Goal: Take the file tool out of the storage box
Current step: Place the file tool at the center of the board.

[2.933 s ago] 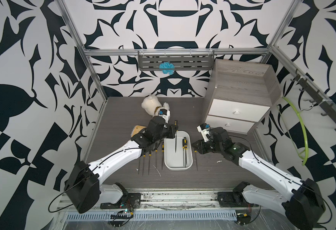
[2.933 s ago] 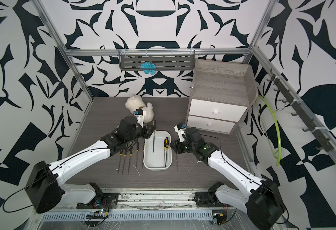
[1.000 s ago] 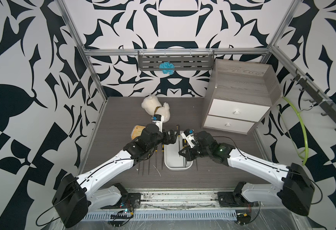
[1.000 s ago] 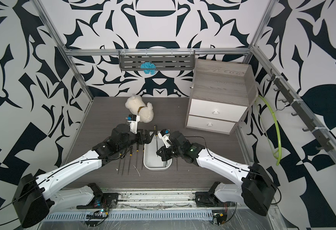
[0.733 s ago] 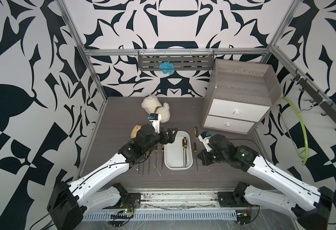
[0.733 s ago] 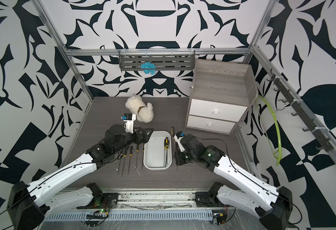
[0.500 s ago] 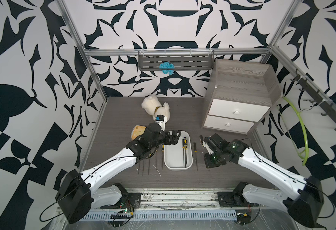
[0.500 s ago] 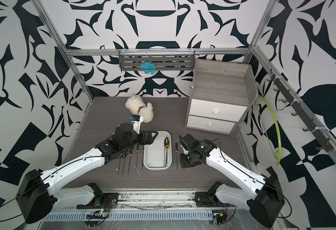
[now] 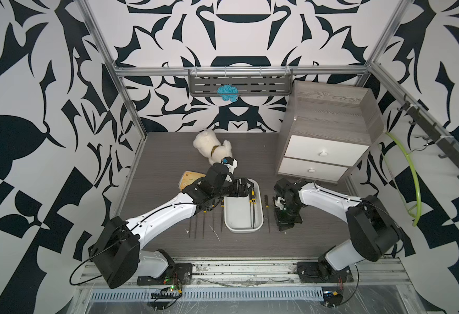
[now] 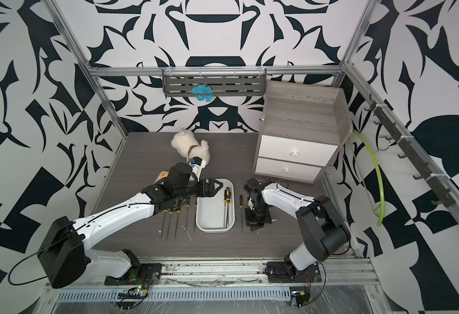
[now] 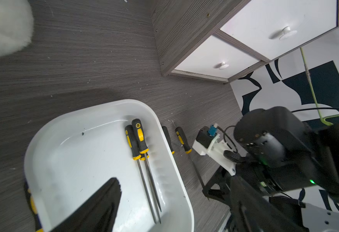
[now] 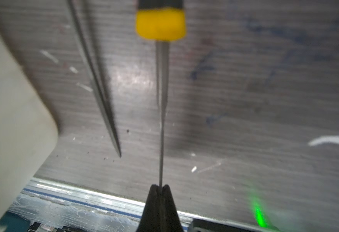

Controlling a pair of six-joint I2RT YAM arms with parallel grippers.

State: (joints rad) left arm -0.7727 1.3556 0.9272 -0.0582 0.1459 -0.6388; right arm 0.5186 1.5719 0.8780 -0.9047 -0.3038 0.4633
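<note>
Nearest the rail, a row of thin files (image 10: 177,224) lies on the worktop (image 10: 141,239) to the left of the storage box (image 10: 214,230). Their handles are partly hidden under the left arm, so the count is unsure.

To the right of the box's near corner, the right hand (image 12: 161,187) is pinched tight on the bare tip end of the held file tool (image 12: 162,100). The wrist view is blurred and the handle is cut off above its yellow collar. The tool seems to lie on the worktop, outside the box. A second file (image 12: 96,84) lies between it and the box wall. In both top views the hand's own body covers the grip.

Inside the box, three file tools (image 11: 138,138) with black-and-yellow handles lie along the wall nearest the right arm.

Over the far end of the box hangs the left hand (image 10: 217,188), its jaws spread wide and gripping nothing. Its wrist view catches both fingers.

A yellowish flat thing (image 9: 188,179) is half covered by the left arm. Farther back are a white plush toy (image 9: 209,144) and the grey cabinet (image 9: 329,127).
</note>
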